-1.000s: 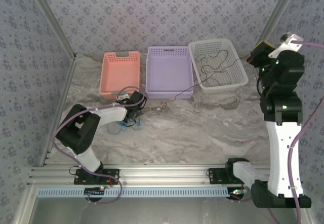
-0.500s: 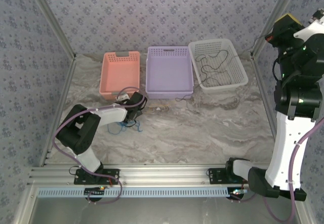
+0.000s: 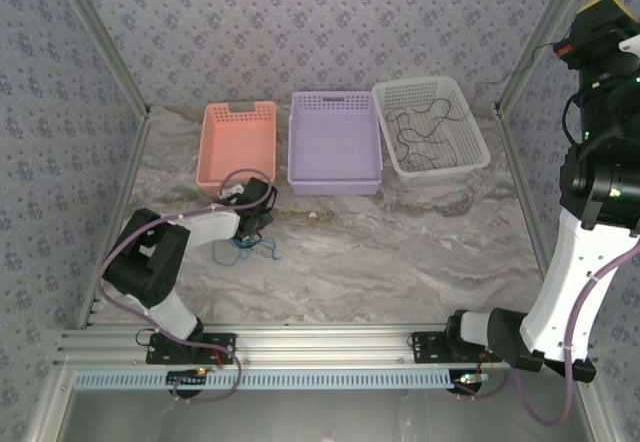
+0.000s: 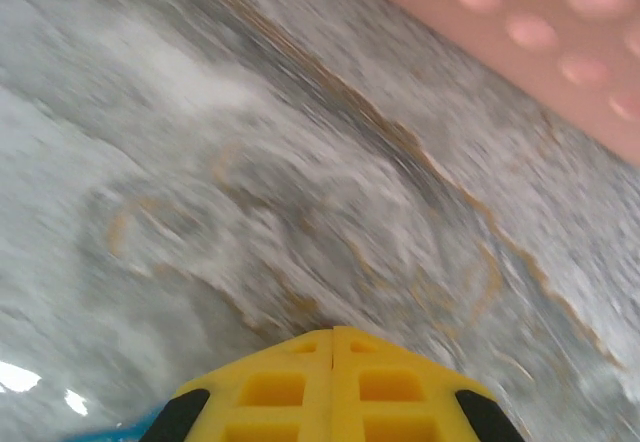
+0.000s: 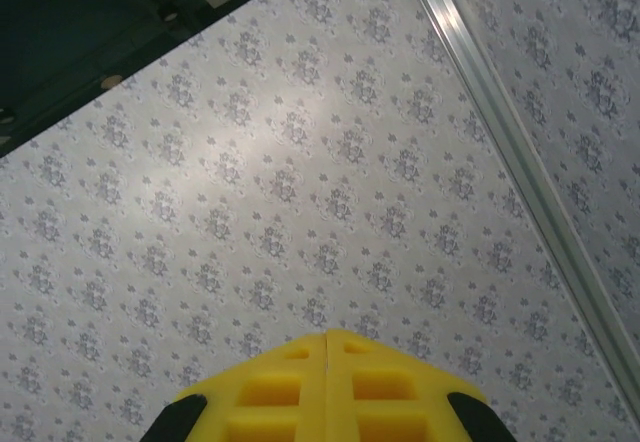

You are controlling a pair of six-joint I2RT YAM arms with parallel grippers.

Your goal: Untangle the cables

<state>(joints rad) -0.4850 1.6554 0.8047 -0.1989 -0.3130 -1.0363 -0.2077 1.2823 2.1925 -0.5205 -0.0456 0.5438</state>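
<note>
Top external, black cable (image 3: 400,132): freed, in basket (image 3: 440,82)
Left claw (image 4: 332,334): together at blue cable (image 3: 262,249)
Right claw (image 5: 325,338): together, raised

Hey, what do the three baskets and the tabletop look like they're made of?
The pink basket, purple basket and white basket look like moulded plastic: smooth, evenly coloured, with perforated walls. The table looks like marble or marble-print laminate, grey-white with tan veins; I can't tell which.

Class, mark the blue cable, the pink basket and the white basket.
blue cable (image 3: 255,252): top external view, middle of its loops
pink basket (image 3: 240,109): top external view, back rim
white basket (image 3: 415,84): top external view, back rim
</note>
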